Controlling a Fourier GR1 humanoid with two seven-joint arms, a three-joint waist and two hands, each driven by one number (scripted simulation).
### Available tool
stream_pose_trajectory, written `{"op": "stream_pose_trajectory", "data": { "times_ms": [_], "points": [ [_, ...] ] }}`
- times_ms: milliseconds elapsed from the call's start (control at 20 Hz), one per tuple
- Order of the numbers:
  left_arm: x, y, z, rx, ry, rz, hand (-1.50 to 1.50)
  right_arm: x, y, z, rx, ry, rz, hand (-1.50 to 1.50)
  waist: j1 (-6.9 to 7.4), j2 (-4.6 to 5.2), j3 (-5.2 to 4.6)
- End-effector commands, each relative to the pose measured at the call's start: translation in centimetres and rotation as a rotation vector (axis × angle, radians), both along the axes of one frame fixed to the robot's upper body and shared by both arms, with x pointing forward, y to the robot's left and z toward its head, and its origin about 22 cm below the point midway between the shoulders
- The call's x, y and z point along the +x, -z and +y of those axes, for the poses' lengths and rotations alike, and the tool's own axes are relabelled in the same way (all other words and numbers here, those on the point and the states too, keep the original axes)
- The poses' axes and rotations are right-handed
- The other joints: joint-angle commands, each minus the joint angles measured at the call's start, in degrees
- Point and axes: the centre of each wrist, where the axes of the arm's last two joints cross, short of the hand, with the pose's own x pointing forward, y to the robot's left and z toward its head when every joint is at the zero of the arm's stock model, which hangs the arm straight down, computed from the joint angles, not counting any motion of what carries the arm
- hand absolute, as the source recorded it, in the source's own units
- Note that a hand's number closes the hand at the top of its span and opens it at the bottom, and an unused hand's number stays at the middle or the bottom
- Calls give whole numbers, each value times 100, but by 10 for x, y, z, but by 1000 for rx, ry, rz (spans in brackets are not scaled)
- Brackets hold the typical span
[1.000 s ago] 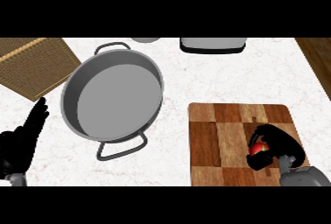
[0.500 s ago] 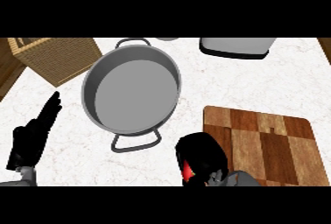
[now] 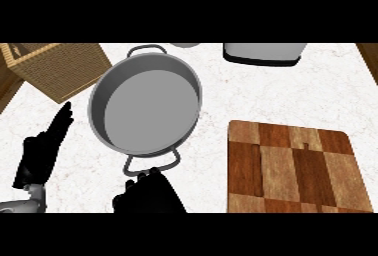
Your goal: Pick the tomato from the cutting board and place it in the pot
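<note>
While the right robot hand (image 3: 151,195) sits at the lower centre, just below the pot's (image 3: 148,107) near handle (image 3: 151,165), its grip cannot be told and the tomato is out of sight. The cutting board (image 3: 295,170) lies at the lower right of the surface (image 3: 280,95), apart from the pot. A basket (image 3: 59,67) stands at the upper left and a grey box (image 3: 264,52) at the top right. The left robot hand (image 3: 44,150) rests open at the left edge.

Right hand (image 3: 148,196) cut by bottom edge, palm side hidden, can't tell what it holds. Basket (image 3: 60,69), beyond left hand (image 3: 38,159) fingers, clipped top-left.
</note>
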Motion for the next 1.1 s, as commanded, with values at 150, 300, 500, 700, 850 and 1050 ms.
{"op": "stream_pose_trajectory", "data": {
  "times_ms": [150,300,500,700,850,1050],
  "points": [
    [3,9,4,-10,-19,9,0,-10,-38,22,233,26,-208,150,-184,12,-4],
    [12,-1,7,4,-25,7,0,-5,-46,24,377,64,-149,150,-203,24,0],
    [5,4,4,15,-16,-5,0,15,-62,40,465,83,-160,150,-139,33,-1],
    [9,-3,1,-5,-23,-4,0,44,-74,55,496,102,-171,150,-217,43,3],
    [-1,12,-5,0,-8,-23,0,58,-78,66,524,138,-172,150,-102,53,-4],
    [-3,10,2,-6,-27,-3,0,98,-86,70,544,112,-180,150,-141,84,-1]
  ]
}}
